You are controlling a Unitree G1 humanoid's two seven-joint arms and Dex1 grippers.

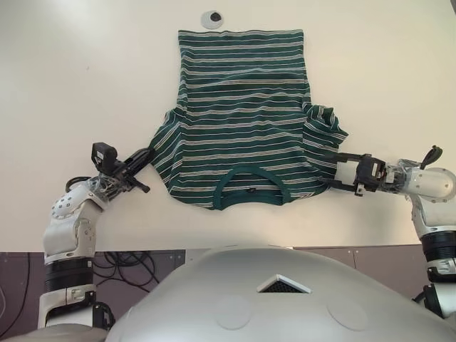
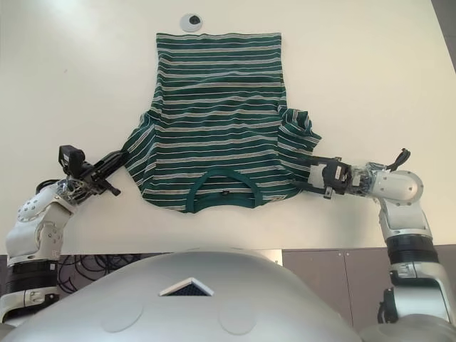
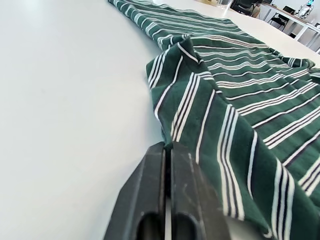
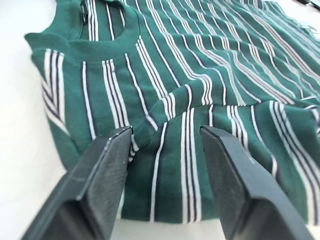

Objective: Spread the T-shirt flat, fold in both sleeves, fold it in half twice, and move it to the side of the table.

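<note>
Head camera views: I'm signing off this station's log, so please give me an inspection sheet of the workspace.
Surface: plain white table.
Job's things: green striped T-shirt lying collar toward the robot, both sleeves crumpled, not folded.
Clutter: small round grey disc just beyond the hem.
Claws: left claw shut on the T-shirt's sleeve edge; right claw open, astride the opposite edge.
Cables: black cables on the floor below the table's near edge.
Surroundings: furniture far beyond the table.
</note>
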